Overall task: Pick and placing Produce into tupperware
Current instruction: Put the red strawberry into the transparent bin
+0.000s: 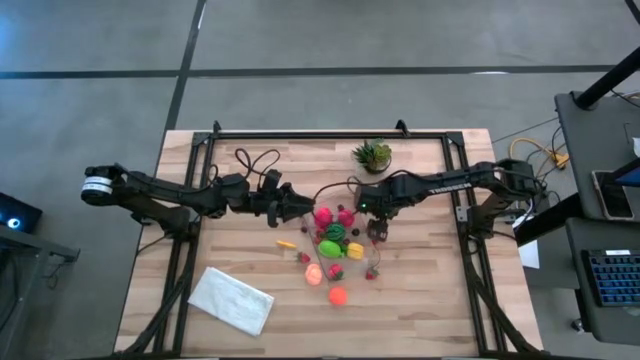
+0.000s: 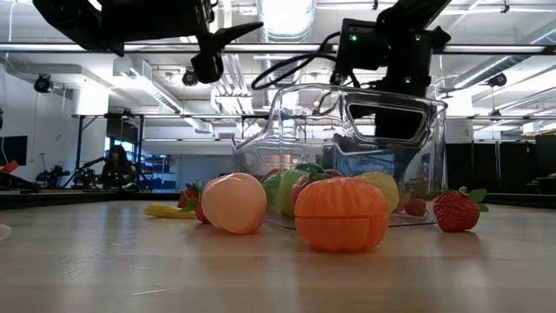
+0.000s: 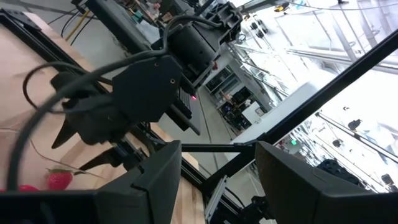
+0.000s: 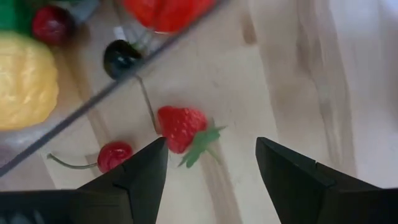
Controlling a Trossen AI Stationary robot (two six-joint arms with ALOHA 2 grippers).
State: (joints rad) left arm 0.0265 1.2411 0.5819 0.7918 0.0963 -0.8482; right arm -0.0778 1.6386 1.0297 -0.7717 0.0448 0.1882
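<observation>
- Nearest in the low view, at the lower centre of the frame, an orange toy pumpkin (image 2: pixel 341 214) sits on the wooden table (image 2: pixel 130 269), with a peach-coloured fruit (image 2: pixel 233 203) just to its left.
- A red strawberry (image 2: pixel 457 210) lies at the right of that frame, and a yellow piece (image 2: pixel 170 210) lies flat at the left, behind the peach fruit.
- Behind them stands the tupperware (image 2: pixel 347 148), clear and tilted, holding green, red and yellow produce; in the high view it sits at the centre of the frame (image 1: pixel 338 238).
- The right gripper (image 1: pixel 377 232) hangs above the table at the tupperware's right edge; in its wrist view both fingers are spread apart with nothing between them, over a strawberry (image 4: pixel 181 128) and a small cherry (image 4: pixel 114 155) lying on the wood.
- The left gripper (image 1: pixel 301 210) hovers at the tupperware's upper-left side in the high view; its wrist view shows the fingers apart and empty.
- A white folded cloth (image 1: pixel 231 300) lies at the lower left of the high view.
- Farthest, a spiky potted plant (image 1: pixel 372 155) stands at the upper centre.
</observation>
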